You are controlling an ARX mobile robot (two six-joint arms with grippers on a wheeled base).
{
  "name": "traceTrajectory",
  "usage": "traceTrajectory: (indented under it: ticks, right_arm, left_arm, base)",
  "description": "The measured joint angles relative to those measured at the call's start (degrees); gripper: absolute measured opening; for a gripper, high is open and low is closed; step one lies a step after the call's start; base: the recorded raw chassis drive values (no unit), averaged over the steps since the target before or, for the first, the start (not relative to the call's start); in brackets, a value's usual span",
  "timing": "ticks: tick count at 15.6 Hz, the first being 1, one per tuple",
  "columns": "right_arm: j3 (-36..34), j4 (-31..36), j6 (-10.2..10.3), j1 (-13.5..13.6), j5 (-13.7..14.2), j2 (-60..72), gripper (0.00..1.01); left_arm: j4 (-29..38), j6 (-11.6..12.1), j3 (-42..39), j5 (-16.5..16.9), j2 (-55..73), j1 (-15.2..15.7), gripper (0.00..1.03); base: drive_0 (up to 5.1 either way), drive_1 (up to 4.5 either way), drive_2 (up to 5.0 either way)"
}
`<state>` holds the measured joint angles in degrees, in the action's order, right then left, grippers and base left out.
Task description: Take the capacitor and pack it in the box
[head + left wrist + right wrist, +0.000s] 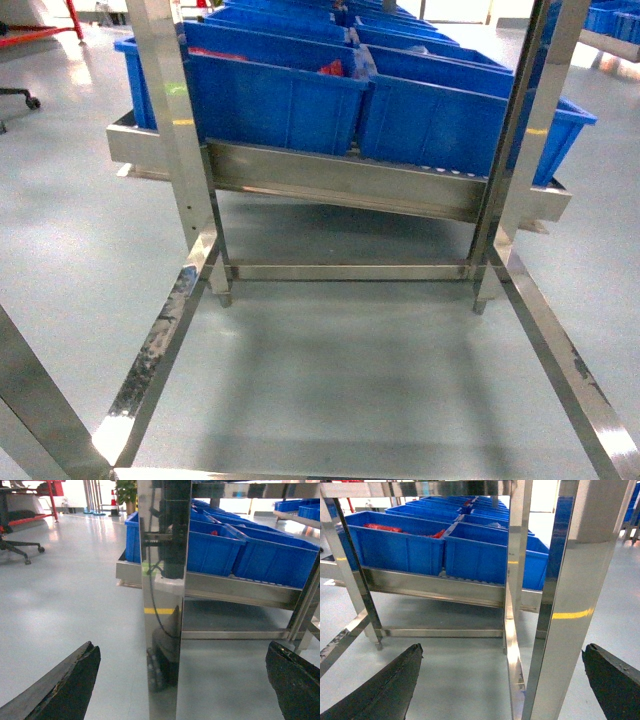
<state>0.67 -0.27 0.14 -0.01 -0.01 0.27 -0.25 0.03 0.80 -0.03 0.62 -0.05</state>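
Steel rack (340, 185) fills the head view, blue bins (275, 95) lined along its shelf. No pink box or capacitor visible anywhere, so searching comes first, I judge: find them before reaching. One bin holds something red (382, 528), unidentifiable. Left gripper (185, 680) and right gripper (502, 680) both spread wide, empty.

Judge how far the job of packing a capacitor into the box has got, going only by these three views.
Nothing looks done: no capacitor or packing box shows in any view. In hand: nothing; the left gripper and right gripper are open and empty, fingers spread. Only blue plastic bins on a steel rack lie ahead. Finding, picking and packing all remain.
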Motion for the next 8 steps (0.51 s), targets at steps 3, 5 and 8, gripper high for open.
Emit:
traceTrajectory:
  ticks: [3,5,8]
  right_arm:
    - [0.00,0.00,0.00,0.00,0.00,0.00,0.98]
    - [0.00,-0.02,0.00,0.00,0.00,0.00,0.98]
    - [0.00,-0.02,0.00,0.00,0.00,0.00,0.98]
  left_arm:
    - [0.00,0.00,0.00,0.00,0.00,0.00,0.98]
    - [0.00,0.00,0.00,0.00,0.00,0.00,0.98]
    - [0.00,0.00,0.00,0.00,0.00,0.00,0.98]
  base:
    - [0.0,0.00,0.0]
    - [0.0,0.00,0.0]
    - [0.0,0.00,0.0]
